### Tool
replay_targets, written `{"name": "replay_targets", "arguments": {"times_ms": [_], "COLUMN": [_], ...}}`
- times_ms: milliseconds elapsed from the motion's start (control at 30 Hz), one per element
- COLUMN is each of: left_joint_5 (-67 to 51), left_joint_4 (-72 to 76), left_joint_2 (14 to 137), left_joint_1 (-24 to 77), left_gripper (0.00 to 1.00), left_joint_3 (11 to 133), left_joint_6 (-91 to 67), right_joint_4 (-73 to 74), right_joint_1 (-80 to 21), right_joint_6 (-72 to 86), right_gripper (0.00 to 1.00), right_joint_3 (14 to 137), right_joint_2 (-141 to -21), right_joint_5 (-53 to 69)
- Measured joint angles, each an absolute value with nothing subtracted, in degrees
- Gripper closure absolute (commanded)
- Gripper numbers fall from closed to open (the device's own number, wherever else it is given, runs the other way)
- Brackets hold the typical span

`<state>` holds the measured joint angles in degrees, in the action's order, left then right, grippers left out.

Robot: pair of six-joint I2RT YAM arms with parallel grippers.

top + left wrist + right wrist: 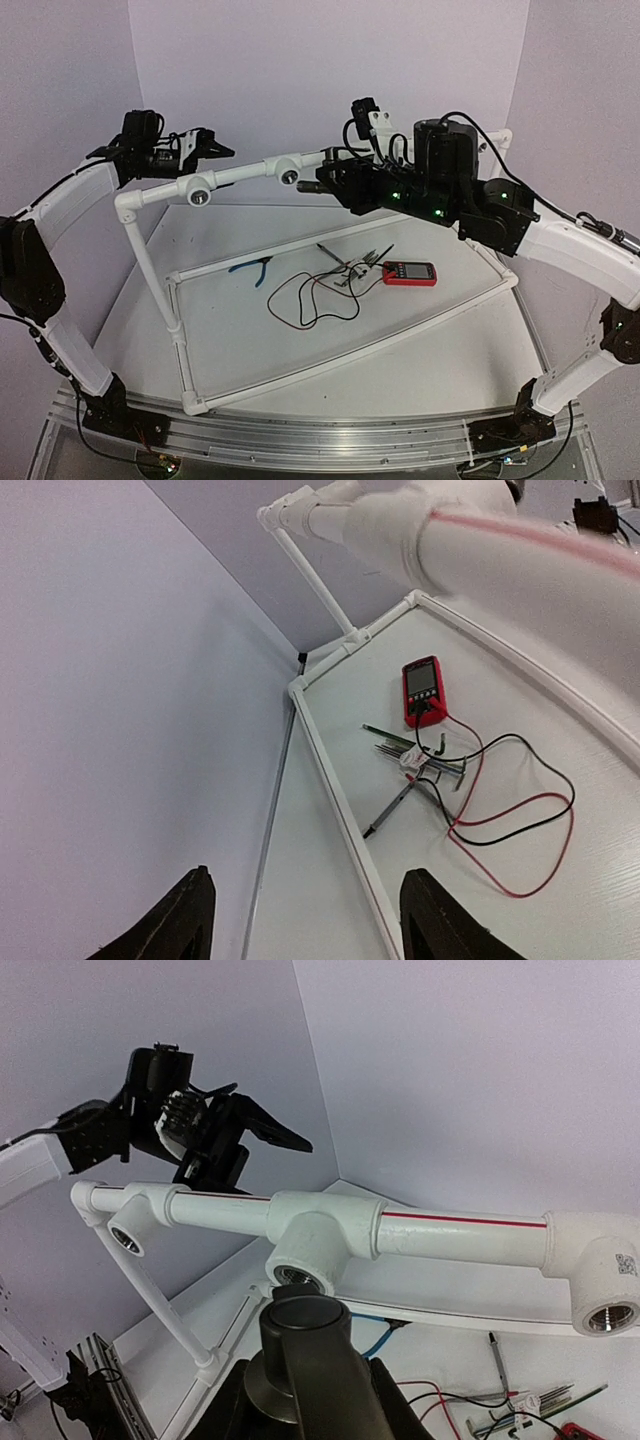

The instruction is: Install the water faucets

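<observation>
right gripper clasps the faucet facing a socket; left gripper gapes empty. next likely needs alignment, then threading in.

You have a red multimeter on the counter, its red and black leads looped beside it; blue-handled pliers lie apart.

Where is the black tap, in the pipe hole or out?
Out. The right claw holds the tap just in front of the middle pipe hole, whose threaded opening shows empty.
</observation>
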<state>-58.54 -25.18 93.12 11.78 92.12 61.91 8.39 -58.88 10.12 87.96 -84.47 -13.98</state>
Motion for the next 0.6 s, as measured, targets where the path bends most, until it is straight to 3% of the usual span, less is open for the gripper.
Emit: {"name": "replay_targets", "arguments": {"times_ms": [167, 367, 600], "left_joint_5": [-72.24, -80.83, -81.69], "left_joint_4": [7.07, 51.88, 69.53], "left_joint_2": [96.38, 101.5, 104.51], "left_joint_1": [4.92, 7.18, 8.09], "left_gripper": [0.34, 0.34, 0.34], "left_joint_3": [79.64, 71.85, 71.81], "left_joint_6": [63.23, 43.18, 23.43], "right_joint_4": [8.27, 8.43, 8.32], "right_joint_1": [-58.43, -57.86, -57.58], "right_joint_6": [9.27, 8.61, 7.34], "right_gripper": [1.0, 1.0, 1.0], "right_joint_3": [87.15, 85.82, 85.8], "right_joint_2": [-84.39, -84.38, -84.4], "right_joint_5": [-14.0, -13.86, -11.32]}}
